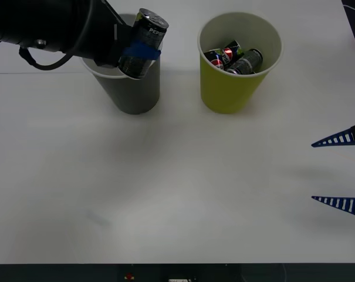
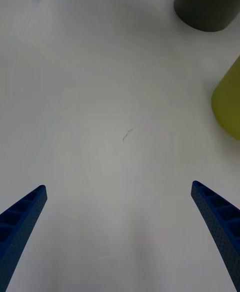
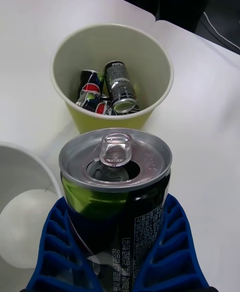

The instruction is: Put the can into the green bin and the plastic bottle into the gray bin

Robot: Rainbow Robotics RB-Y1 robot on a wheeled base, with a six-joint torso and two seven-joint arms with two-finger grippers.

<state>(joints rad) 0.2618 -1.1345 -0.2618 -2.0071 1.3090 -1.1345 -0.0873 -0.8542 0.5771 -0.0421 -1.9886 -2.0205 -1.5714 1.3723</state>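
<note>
Left tool (image 1: 140, 54): clenched on the can (image 1: 144, 43), blue fingers (image 3: 170, 252) wrapping both its sides.
Left arm: reaches in from the far left, black forearm angled across the gray bin.
Can: black with green marking, silver opened pull-tab top, tilted, held above the gray bin's (image 1: 136, 94) rim.
Gray bin: far left on the white counter (image 1: 177, 194).
Green bin (image 1: 230, 88): just right of the gray bin, apart from it; several cans (image 1: 233, 57) lie inside.
Right tool (image 1: 341, 170): released, fingers spread wide, hovering over the counter at the right edge, well apart from both bins.
</note>
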